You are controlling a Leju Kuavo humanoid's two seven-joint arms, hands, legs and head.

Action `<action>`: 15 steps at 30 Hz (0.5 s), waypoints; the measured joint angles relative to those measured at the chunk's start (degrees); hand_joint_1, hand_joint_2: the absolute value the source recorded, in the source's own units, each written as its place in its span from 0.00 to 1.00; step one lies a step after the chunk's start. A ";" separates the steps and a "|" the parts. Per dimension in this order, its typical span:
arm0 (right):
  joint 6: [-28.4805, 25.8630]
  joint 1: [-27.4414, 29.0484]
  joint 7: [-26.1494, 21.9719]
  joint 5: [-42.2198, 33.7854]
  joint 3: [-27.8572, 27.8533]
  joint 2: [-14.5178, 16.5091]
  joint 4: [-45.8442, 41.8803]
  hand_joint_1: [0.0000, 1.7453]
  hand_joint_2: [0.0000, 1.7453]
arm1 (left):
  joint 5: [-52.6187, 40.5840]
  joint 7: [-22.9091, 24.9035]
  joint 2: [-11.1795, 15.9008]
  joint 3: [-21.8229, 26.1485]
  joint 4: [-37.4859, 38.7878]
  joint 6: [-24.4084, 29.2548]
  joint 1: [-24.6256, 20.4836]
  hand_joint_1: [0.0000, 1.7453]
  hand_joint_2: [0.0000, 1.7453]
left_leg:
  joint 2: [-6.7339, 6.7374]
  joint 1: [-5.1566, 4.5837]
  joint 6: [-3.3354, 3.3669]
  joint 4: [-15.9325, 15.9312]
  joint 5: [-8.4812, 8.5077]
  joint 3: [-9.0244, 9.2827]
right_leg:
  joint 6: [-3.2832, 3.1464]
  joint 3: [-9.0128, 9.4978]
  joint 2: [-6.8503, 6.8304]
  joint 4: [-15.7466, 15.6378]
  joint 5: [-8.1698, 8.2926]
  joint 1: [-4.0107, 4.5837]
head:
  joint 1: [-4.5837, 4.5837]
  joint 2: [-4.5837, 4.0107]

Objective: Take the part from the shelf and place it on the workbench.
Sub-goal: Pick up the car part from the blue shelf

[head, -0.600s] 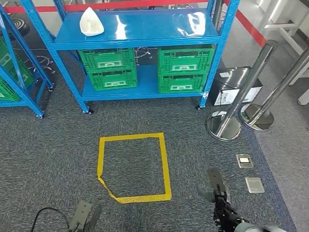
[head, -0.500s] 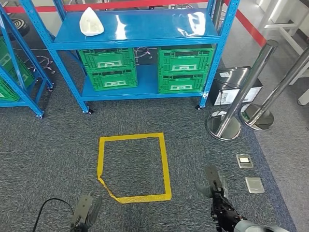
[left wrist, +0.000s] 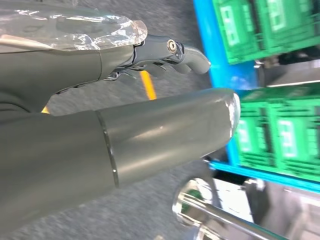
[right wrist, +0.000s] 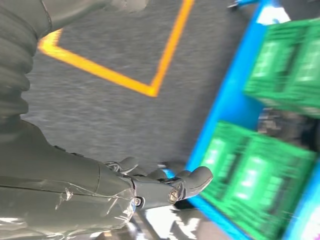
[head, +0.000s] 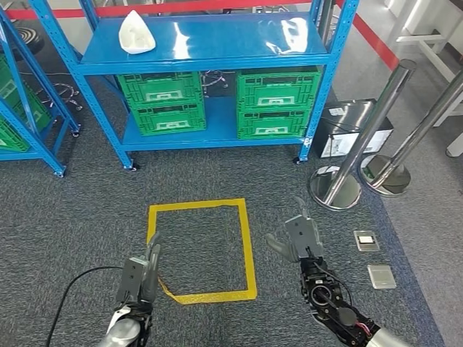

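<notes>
The part (head: 137,33), a white rounded-triangular piece, lies on the left end of the upper board of the blue shelf (head: 218,43). Far below it, over the carpet, my left hand (head: 141,276) is raised at the yellow square's near left corner, fingers straight and empty. My right hand (head: 297,237) hovers just right of the square, fingers apart, holding nothing. In the left wrist view the left hand (left wrist: 113,135) points toward the shelf and the green crates (left wrist: 279,135). The right hand (right wrist: 113,195) likewise faces the crates (right wrist: 256,175) in the right wrist view.
A yellow tape square (head: 199,249) marks the carpet before the shelf. Several green crates (head: 218,101) fill the lower board. Two chrome posts (head: 371,130) and a black box (head: 349,126) stand right. Floor sockets (head: 374,256) lie near my right hand. A black cable (head: 77,300) trails by my left arm.
Both hands have risen and moved forward toward the shelf; the right hand's fingers have spread. The shelf and part are where they were.
</notes>
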 joint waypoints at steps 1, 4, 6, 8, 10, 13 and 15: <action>0.01 0.36 0.58 0.99 -0.40 -0.26 -2.52 0.00 1.00 | 0.08 0.18 0.14 0.29 -1.55 0.06 0.12 0.00 0.00 | 0.00 0.00 0.00 0.00 0.00 0.00 | 0.00 0.00 0.00 0.00 0.00 0.00 | 0.01 0.00; 0.02 1.22 1.91 2.96 -1.15 -0.99 -9.51 0.00 1.00 | 0.38 0.36 0.66 1.20 -5.87 0.74 0.66 0.00 0.00 | 0.00 0.00 0.00 0.00 0.00 0.00 | 0.00 0.00 0.00 0.00 0.00 0.00 | 0.01 0.00; 0.02 1.63 2.60 3.91 -1.33 -1.43 -13.55 0.00 1.00 | 0.55 0.47 1.08 1.86 -8.46 1.37 1.19 0.00 0.00 | 0.00 0.00 0.00 0.00 0.00 0.00 | 0.00 0.00 0.01 0.00 0.00 0.00 | 0.02 0.00; 0.03 1.87 2.98 4.60 -1.40 -1.76 -16.88 0.00 1.00 | 0.66 0.55 1.50 2.51 -10.85 1.83 1.82 0.00 0.00 | 0.00 0.00 0.00 0.00 0.00 0.00 | 0.00 0.00 0.01 0.00 0.00 0.00 | 0.03 0.00; 0.06 1.98 3.33 5.11 -1.41 -2.05 -19.68 0.00 1.00 | 0.61 0.57 1.90 3.06 -13.05 2.26 2.44 0.00 0.00 | 0.00 0.00 0.00 0.00 0.00 0.00 | 0.00 -0.01 0.01 0.00 0.00 0.00 | 0.02 0.00; 0.17 2.06 4.21 5.83 -1.39 -2.34 -22.66 0.00 1.00 | 0.27 0.54 2.40 3.75 -15.92 3.03 3.37 0.00 0.00 | 0.00 0.00 0.00 -0.01 0.00 -0.01 | 0.00 -0.01 0.01 0.00 -0.01 0.00 | 0.00 0.00; 0.39 2.07 4.58 6.18 -1.35 -2.49 -24.31 0.00 1.00 | -0.16 0.49 2.76 4.02 -17.85 3.74 3.93 0.00 0.00 | 0.00 0.00 0.00 -0.01 -0.01 -0.01 | 0.00 -0.01 0.01 0.00 -0.01 0.00 | -0.01 0.00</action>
